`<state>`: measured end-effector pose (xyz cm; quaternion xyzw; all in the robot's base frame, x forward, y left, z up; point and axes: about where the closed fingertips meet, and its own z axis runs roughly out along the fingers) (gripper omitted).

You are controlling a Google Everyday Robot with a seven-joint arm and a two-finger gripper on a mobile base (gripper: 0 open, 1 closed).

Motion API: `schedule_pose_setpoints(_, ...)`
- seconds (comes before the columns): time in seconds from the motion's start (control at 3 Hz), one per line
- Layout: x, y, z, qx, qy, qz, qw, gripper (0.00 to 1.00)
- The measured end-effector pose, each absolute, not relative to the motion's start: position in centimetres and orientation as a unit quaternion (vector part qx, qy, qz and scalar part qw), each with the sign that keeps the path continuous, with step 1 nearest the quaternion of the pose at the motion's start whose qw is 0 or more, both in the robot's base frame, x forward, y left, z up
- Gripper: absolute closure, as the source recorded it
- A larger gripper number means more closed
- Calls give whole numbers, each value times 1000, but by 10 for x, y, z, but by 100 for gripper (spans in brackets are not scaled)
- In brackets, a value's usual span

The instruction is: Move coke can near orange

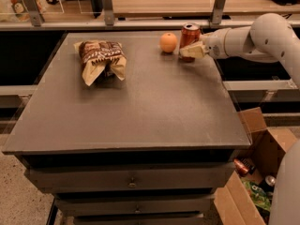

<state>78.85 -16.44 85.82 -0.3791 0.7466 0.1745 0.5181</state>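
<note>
Coke can: the coke can (190,34) stands on the far right part of the counter (154,107), close to its far edge.
Axis: its long axis is vertical. The silver top faces straight up and the base sits flat on the counter, with no visible tilt.
Orange: the orange (168,42) sits just left of the can. The two are near each other with a narrow gap showing between them, and the fruit reaches about halfway up the can.
Claw: the claw (189,52) is at the lower near-right side of the can, low over the counter, and covers part of the can's base. I cannot tell whether it is clenched on the can or released from it.
Arm: the white arm (243,39) comes in from the right edge and runs roughly level toward the left.
Snack bag: a brown and tan snack bag (101,60) lies crumpled on the far left part of the counter, well apart from the can and fruit.
Cardboard box: an open cardboard box (255,146) stands on the floor to the near right of the counter, with a few cans and packets inside.
</note>
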Motion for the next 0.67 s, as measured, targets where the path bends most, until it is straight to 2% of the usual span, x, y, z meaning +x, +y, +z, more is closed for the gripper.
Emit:
schedule_pose_setpoints(0.33,785,-163,861,-381,743,183,518,0)
schedule_pose_setpoints(0.67,779,-160,870,-397,737,191,513,0)
